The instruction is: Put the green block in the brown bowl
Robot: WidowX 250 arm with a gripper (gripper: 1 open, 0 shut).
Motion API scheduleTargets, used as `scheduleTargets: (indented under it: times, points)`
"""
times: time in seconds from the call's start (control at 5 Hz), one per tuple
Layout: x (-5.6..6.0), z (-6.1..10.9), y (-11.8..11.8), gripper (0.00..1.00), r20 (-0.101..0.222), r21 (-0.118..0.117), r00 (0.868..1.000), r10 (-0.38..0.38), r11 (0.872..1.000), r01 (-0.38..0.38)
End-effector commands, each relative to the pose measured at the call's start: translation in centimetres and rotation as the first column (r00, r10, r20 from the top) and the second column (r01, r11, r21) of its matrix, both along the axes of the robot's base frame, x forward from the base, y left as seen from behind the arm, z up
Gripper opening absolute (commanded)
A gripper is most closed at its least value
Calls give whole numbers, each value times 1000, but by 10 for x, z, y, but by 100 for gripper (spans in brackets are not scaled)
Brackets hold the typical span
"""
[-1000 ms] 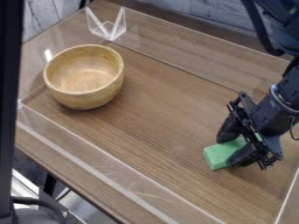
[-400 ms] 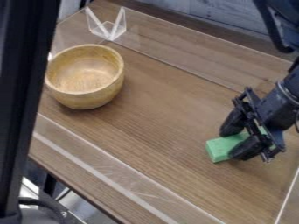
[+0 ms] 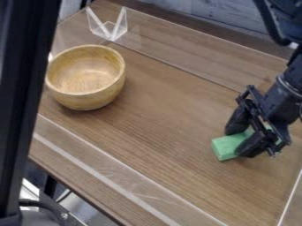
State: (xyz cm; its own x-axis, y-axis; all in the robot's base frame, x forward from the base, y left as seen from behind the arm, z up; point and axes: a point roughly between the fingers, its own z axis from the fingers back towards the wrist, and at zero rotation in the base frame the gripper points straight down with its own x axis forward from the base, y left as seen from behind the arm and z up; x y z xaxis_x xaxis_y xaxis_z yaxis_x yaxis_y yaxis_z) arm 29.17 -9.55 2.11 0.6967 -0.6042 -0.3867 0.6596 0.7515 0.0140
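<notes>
The green block [image 3: 229, 147] lies low over the wooden table at the right, about midway between the front and back edges. My gripper [image 3: 250, 144] points steeply down over it. Its black fingers [image 3: 267, 139] are closed on the block's right end, so only the left part of the block shows. The brown bowl [image 3: 85, 77] stands upright and holds nothing. It is at the far left of the table, well apart from the gripper.
A clear plastic piece [image 3: 109, 25] stands at the back behind the bowl. A low clear rim [image 3: 106, 163] runs along the table's front edge. A dark post [image 3: 24, 97] fills the left side of the view. Bare wood [image 3: 165, 106] lies between bowl and block.
The gripper and the green block have crept together slightly up and to the right, away from the front edge. The bowl has not moved.
</notes>
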Motion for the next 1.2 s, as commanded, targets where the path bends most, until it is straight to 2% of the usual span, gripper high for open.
scheduleTargets:
  times: [0.0, 0.4, 0.8, 1.0]
  points:
    - [16, 4, -6, 0, 54, -71, 999, -5, 997, 9]
    - [18, 3, 0, 0, 70, -125, 998, 0, 992, 9]
    - [19, 3, -1, 0, 50, -139, 997, 55, 989, -47]
    - [20, 4, -4, 0, 74, -140, 996, 53, 989, -42]
